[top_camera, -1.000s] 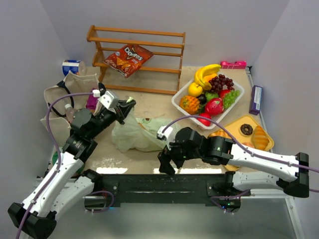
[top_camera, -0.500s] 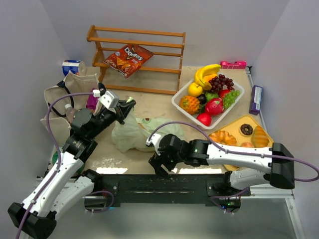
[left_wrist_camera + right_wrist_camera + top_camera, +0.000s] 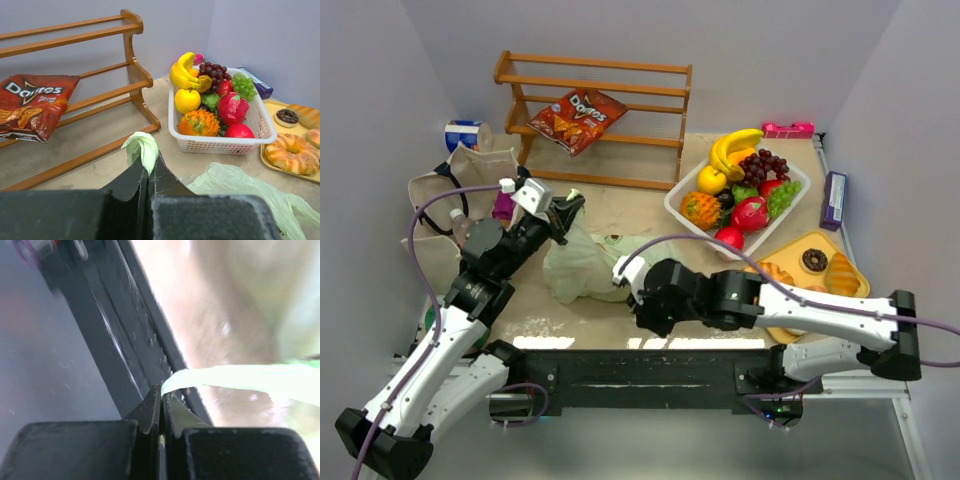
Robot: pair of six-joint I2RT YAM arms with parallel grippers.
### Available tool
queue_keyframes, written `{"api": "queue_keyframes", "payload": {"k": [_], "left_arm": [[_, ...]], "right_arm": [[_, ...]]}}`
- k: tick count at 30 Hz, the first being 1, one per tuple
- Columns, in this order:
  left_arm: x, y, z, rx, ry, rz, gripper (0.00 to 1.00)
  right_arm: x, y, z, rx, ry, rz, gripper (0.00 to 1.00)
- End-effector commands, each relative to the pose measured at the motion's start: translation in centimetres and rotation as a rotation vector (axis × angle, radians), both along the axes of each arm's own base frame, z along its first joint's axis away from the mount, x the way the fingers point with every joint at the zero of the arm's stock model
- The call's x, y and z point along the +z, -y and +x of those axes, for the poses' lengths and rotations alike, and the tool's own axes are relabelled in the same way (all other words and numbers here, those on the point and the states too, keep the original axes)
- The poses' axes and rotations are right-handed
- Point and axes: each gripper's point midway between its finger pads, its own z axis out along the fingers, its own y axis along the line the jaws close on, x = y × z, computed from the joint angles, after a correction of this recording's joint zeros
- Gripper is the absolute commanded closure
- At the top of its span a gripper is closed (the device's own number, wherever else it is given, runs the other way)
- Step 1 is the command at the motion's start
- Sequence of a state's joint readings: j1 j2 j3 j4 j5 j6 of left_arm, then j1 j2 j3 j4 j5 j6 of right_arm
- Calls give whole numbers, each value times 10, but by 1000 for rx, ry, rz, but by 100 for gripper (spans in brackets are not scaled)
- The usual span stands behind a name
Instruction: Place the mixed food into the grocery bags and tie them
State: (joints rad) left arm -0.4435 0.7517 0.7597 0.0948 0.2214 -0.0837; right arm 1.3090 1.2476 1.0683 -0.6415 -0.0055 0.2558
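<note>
Two handles [image 3: 142, 147] of the pale green bag [image 3: 582, 268] sit clamped in our left gripper [image 3: 150, 165] and right gripper [image 3: 161, 392], so we should spread them apart to open the bag.

Left gripper [image 3: 566, 208] pinching top of green bag [image 3: 582, 268]. Right gripper [image 3: 644, 318] hanging low, just beside bag's near-right edge. Tote [image 3: 428, 195] sitting far left.

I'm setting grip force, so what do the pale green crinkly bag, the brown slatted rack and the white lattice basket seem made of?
Pale green bag: thin plastic film, likely; translucent, glossy, crumpled folds.
Brown slatted rack: varnished wood, visible grain and sheen.
White lattice basket: probably rigid moulded plastic, matte, even perforated walls.
</note>
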Motion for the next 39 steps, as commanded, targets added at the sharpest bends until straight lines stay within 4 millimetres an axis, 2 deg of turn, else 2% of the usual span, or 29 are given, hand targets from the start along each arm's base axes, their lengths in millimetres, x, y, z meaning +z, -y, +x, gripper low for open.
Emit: {"api": "queue_keyframes", "payload": {"k": [1, 2, 3, 5, 6, 7, 9, 11, 14, 15, 17, 18, 20, 23, 28, 29, 30, 31, 32, 33, 34, 35, 39], "left_arm": [[58, -16, -2, 74, 142, -67, 100], [65, -17, -4, 74, 156, -74, 100], [71, -18, -7, 73, 171, -79, 100], [91, -21, -13, 74, 213, -96, 100], [101, -24, -16, 79, 237, -104, 100], [108, -25, -18, 81, 253, -113, 100], [116, -25, -20, 79, 272, -119, 100], [115, -23, -16, 74, 262, -115, 100], [101, -14, -11, 39, 222, -102, 100], [92, -10, -10, 24, 199, -104, 100], [86, -6, -13, -1, 199, -117, 100], [72, -1, -13, -28, 170, -117, 100], [64, 5, -17, -70, 166, -122, 100], [33, 16, -16, -125, 90, -121, 100], [24, 22, -22, -172, 72, -124, 100], [25, 21, -22, -168, 74, -129, 100], [29, 20, -24, -166, 85, -137, 100], [32, 20, -26, -167, 95, -142, 100], [36, 20, -28, -176, 100, -150, 100], [39, 20, -30, -183, 109, -152, 100], [39, 21, -31, -189, 107, -152, 100], [42, 22, -33, -199, 108, -156, 100], [41, 23, -36, -214, 97, -163, 100]], "right_arm": [[147, 26, 48, -190, 301, 196, 100], [166, 33, 58, -239, 348, 217, 100], [202, 49, 76, -354, 436, 261, 100], [233, 65, 91, -456, 512, 299, 100], [254, 70, 96, -500, 542, 348, 100], [268, 84, 105, -567, 596, 359, 100], [290, 92, 111, -633, 638, 428, 100], [300, 103, 115, -677, 670, 460, 100], [299, 113, 119, -740, 690, 472, 100], [288, 114, 121, -748, 699, 441, 100], [276, 122, 125, -788, 710, 403, 100], [264, 125, 125, -790, 709, 373, 100], [254, 130, 126, -817, 696, 359, 100], [230, 140, 127, -844, 690, 305, 100], [214, 144, 130, -863, 698, 256, 100], [216, 144, 131, -864, 700, 257, 94], [218, 143, 131, -854, 701, 255, 84], [221, 139, 131, -842, 695, 261, 68], [236, 138, 130, -841, 687, 301, 34], [244, 136, 128, -827, 681, 319, 21], [251, 129, 126, -799, 664, 343, 13], [272, 128, 123, -790, 648, 408, 6], [310, 97, 114, -668, 612, 564, 1]]}}
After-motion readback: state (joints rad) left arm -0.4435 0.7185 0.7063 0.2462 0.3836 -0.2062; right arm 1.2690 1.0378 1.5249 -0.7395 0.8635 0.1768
